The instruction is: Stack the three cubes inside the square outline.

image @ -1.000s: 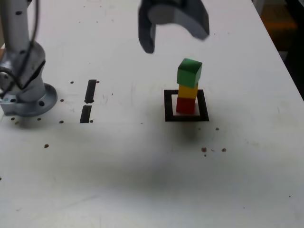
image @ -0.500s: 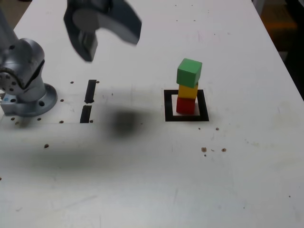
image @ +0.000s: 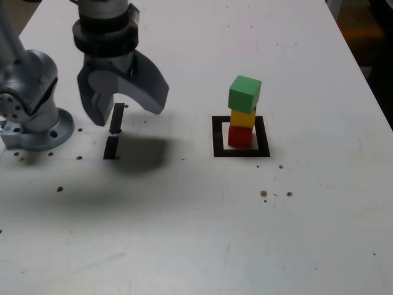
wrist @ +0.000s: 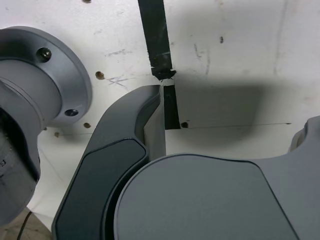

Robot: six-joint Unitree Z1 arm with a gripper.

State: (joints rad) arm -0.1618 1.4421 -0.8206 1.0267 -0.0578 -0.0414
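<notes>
A tower of three cubes stands inside the square outline: the red cube at the bottom, the yellow cube on it, the green cube on top, turned slightly. My gripper hangs open and empty over the two short tape strips, well to the exterior view's left of the tower. In the wrist view only my gripper's grey fingers, the arm's grey base and the tape show; the cubes are out of that view.
The arm's grey base stands at the exterior view's left edge. Two short black tape strips lie below the gripper. Small dark specks dot the white table. The table's right edge runs along the exterior view's right.
The open gripper has swung from above the tower toward the exterior view's left and come down over the tape strips. The cube tower has stayed still.
</notes>
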